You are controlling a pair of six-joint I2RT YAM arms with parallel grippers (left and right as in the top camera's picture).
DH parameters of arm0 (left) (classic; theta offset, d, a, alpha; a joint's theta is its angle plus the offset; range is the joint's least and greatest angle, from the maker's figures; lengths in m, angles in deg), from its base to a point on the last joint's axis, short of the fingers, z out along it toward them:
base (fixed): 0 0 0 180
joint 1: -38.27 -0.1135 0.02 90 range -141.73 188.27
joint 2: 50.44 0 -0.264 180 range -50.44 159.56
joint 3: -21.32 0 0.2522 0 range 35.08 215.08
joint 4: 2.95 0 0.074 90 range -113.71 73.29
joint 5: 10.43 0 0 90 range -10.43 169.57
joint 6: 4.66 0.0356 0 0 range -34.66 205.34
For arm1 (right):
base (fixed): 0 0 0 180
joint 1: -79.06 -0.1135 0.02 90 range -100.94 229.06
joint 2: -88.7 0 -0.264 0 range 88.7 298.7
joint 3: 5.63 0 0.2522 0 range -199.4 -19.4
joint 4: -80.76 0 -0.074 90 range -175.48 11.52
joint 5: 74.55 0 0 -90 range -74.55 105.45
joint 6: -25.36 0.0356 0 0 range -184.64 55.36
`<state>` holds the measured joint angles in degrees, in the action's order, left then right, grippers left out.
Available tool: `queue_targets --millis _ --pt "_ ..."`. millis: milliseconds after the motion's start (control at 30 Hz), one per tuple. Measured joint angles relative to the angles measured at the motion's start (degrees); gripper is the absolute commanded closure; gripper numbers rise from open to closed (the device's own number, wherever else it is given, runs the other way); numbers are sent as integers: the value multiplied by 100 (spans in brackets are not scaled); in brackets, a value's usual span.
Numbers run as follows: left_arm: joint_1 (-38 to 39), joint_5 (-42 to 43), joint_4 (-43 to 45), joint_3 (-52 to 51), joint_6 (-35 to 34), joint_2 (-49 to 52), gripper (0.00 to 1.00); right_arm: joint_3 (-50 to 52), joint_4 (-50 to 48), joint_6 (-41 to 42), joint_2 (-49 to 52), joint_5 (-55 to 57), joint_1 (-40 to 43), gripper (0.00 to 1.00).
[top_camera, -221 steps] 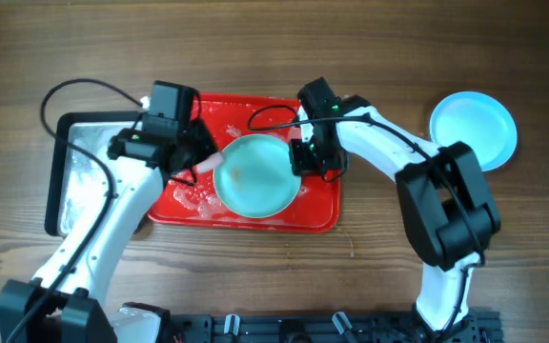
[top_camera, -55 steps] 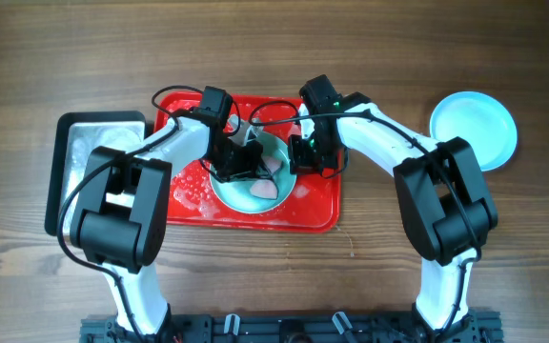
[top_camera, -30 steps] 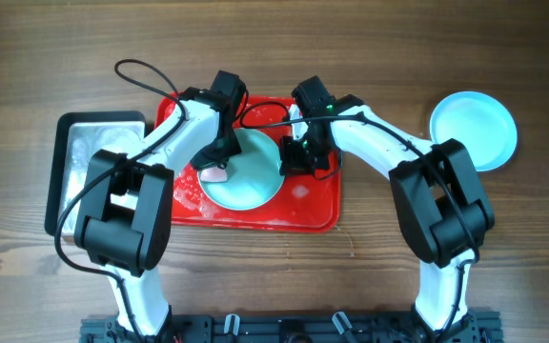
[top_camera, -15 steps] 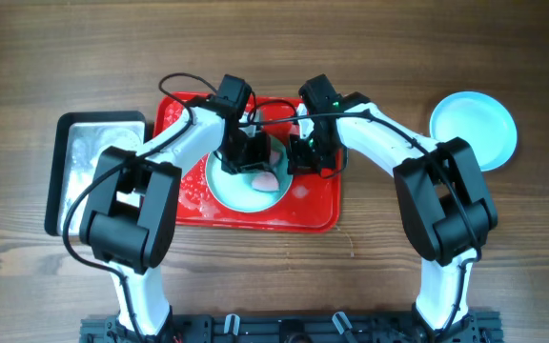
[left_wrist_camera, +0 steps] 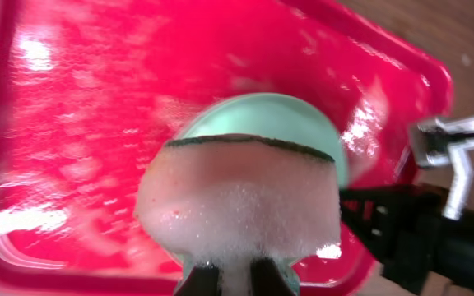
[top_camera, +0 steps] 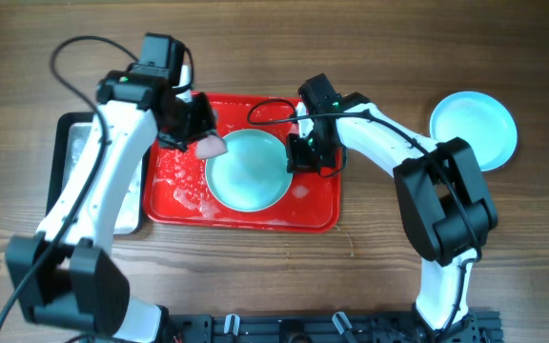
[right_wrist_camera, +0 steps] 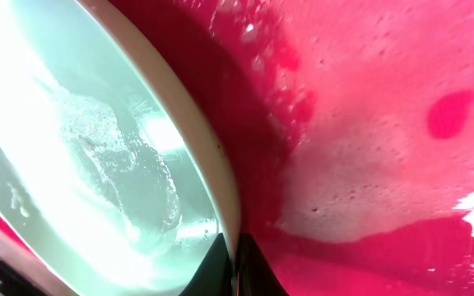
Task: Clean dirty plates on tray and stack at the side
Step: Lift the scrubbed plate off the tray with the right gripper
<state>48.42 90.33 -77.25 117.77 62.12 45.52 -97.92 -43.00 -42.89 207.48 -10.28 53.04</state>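
Left end effector (top_camera: 202, 136) closed on a soapy sponge (top_camera: 211, 147) at the left edge of a plate (top_camera: 246, 173) on the red tray (top_camera: 315, 215). Right end effector (top_camera: 296, 155) clamps that plate's right rim; a second plate (top_camera: 474, 131) lies on the table (top_camera: 370, 57).

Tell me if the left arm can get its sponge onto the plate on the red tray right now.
Probably yes. The left tool holds the sponge beside the plate at its upper-left rim with nothing between them, and the right tool pinches only the opposite rim, leaving the plate's face open.
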Motion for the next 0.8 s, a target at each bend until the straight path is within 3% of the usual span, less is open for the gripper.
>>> queue_targets --millis 200,433,800 --pt "-74 -743 -308 -2 -186 -61 96 92 308 -42 -1233 1193 223 96" --pt "-74 -951 -310 -2 -328 -61 96 92 809 -42 -3152 3783 70 96" --pt "-74 -1093 -295 -2 -330 -61 96 555 350 363 -3003 8616 -2382 96"
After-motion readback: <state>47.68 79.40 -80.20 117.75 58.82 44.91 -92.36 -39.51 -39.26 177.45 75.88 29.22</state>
